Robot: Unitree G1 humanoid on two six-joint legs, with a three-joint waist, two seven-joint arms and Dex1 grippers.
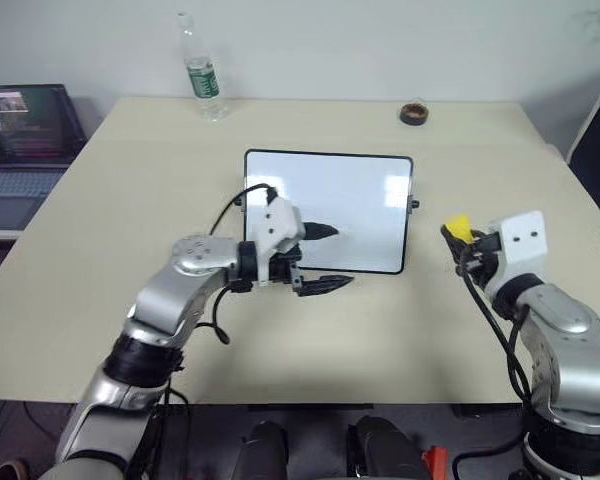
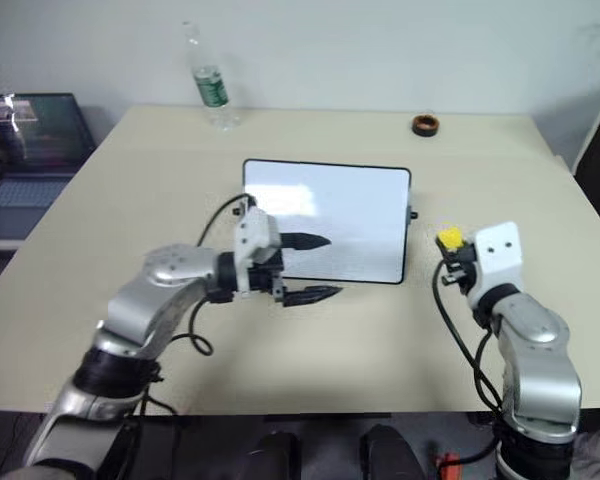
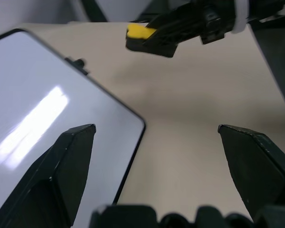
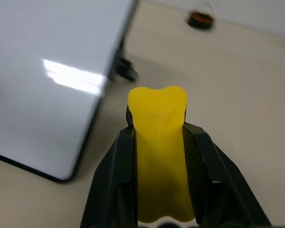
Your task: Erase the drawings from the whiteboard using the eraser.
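A pale beige tabletop (image 1: pixel 100 230) filled most of the frame. The whiteboard (image 1: pixel 360 195) stood tilted at its centre, surface bare white with a glare patch. A clear plastic bottle (image 1: pixel 202 75) with a green label stood at the upper left, and a small dark tape roll (image 1: pixel 413 113) lay at the upper right.
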